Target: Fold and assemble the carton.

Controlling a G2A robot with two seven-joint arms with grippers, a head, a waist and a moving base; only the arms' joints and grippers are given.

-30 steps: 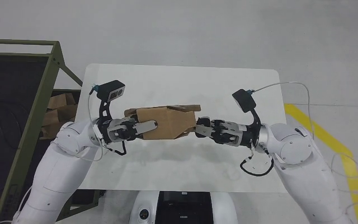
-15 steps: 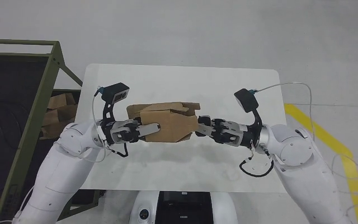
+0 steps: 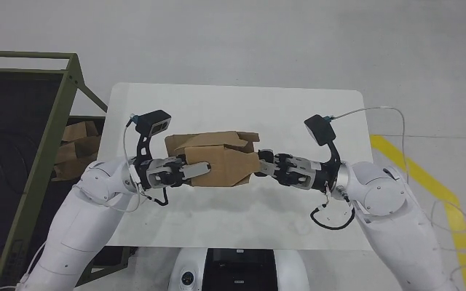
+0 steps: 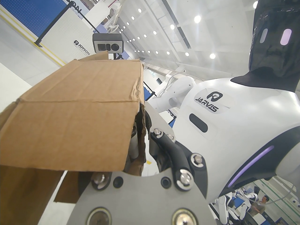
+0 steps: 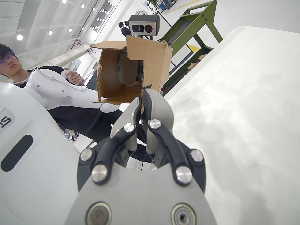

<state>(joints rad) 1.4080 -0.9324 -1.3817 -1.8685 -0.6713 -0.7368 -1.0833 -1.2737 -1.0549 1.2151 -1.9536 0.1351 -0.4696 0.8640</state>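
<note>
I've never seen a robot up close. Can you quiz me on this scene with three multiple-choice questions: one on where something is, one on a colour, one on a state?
1. Where is the carton?
A. On the floor.
B. Between the left gripper and the right gripper.
C. In a bin.

2. What colour is the table?
A. White.
B. Black.
C. Red.

3. How is the right gripper?
A. Open, empty.
B. Shut on the carton's edge.
C. Shut on nothing.

Answers:
1 B: the top view shows a gripper at each end of the carton.
2 A: its bare top is white.
3 B: the right wrist view shows its fingers pinching cardboard.
</note>
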